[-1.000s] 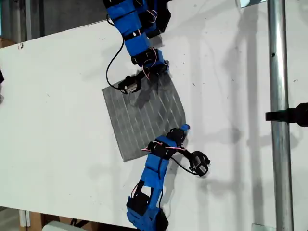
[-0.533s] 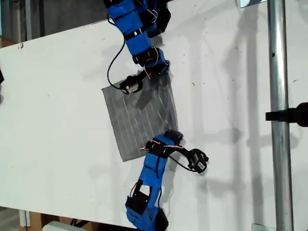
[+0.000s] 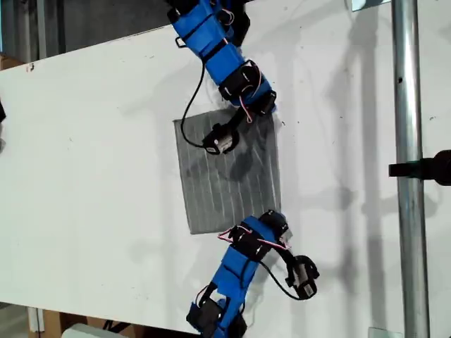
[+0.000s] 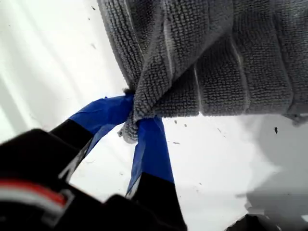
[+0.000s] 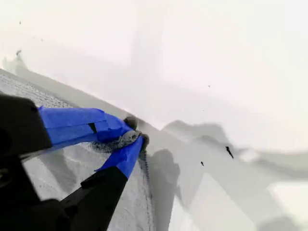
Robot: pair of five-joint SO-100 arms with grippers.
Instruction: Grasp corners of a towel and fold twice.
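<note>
The towel (image 3: pixel 229 176), grey looped cloth with thin pale parallel stripes, lies mostly flat on the white table (image 3: pixel 91 141), and 2 of its corners sit between blue fingers. My first gripper (image 4: pixel 137 120) is clamped on 1 corner (image 4: pixel 129 131), the cloth bunching into folds just beyond its fingertips. My second gripper (image 5: pixel 130 139) is pinched closed on another corner (image 5: pixel 126 138), with flat towel under its fingers; in the exterior view, 1 blue arm (image 3: pixel 218 49) reaches in from the top edge and another (image 3: pixel 239 267) from the bottom, both angled down to the towel's side at the exterior view's right.
</note>
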